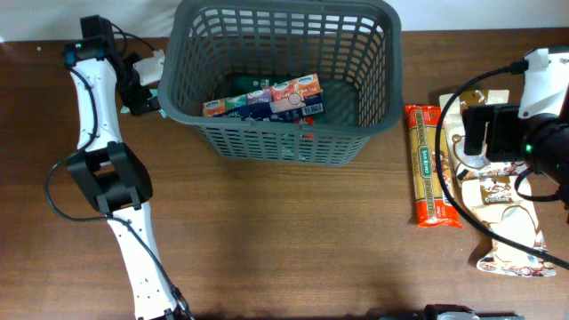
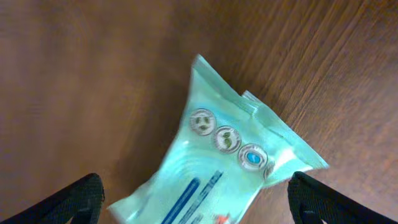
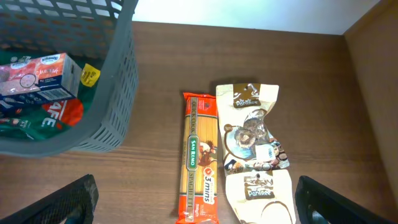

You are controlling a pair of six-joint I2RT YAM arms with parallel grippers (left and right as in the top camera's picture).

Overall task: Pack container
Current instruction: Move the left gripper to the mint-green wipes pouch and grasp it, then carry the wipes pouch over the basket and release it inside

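The dark grey lattice basket (image 1: 283,76) stands at the back centre and holds a box of packets (image 1: 267,100); its wall also shows in the right wrist view (image 3: 118,93). My left gripper (image 1: 142,89) is open just left of the basket, above a light green packet (image 2: 224,168) lying on the table between its fingers. My right gripper (image 3: 193,202) is open, above an orange spaghetti packet (image 3: 199,155) and a cream Pantree packet (image 3: 255,149) lying side by side right of the basket.
The wooden table (image 1: 284,231) extends in front of the basket. The spaghetti (image 1: 429,164) and cream packet (image 1: 502,222) lie at the right under my right arm. Cables hang beside both arms.
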